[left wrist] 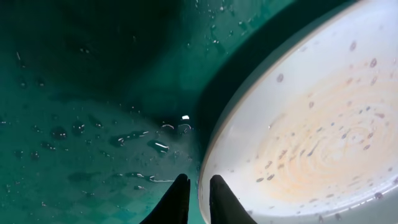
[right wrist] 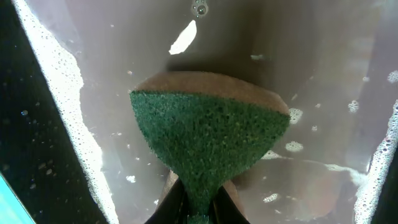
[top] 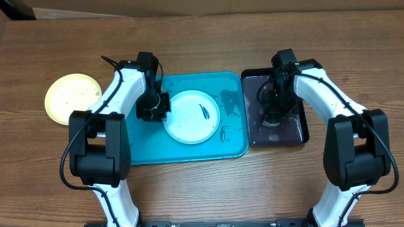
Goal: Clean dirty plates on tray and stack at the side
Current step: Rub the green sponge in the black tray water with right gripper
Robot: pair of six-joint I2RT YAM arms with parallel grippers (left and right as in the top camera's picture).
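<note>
Pinching left rim of white plate (top: 192, 116) w/ L gripper (left wrist: 199, 202): fingers (left wrist: 179, 204) closed to a thin slit, rim edge in betw. Lying inside teal tray (top: 145, 148), centre-right, w/ 1 dark-blue smear (top: 206, 111) on upper-right part; faint orange rings visible in L wrist view. Wet across tray floor, droplets (top: 230, 116) right of plate. Off tray: 1 yellow plate (top: 71, 98) on table (top: 202, 189), well apart to left. Squeezing green sponge (right wrist: 208, 137) w/ R gripper (right wrist: 194, 208), clamped tight on its narrow end, down in black tray (top: 302, 129) over murky soapy water (right wrist: 323, 74), just beside teal tray's right edge.
</note>
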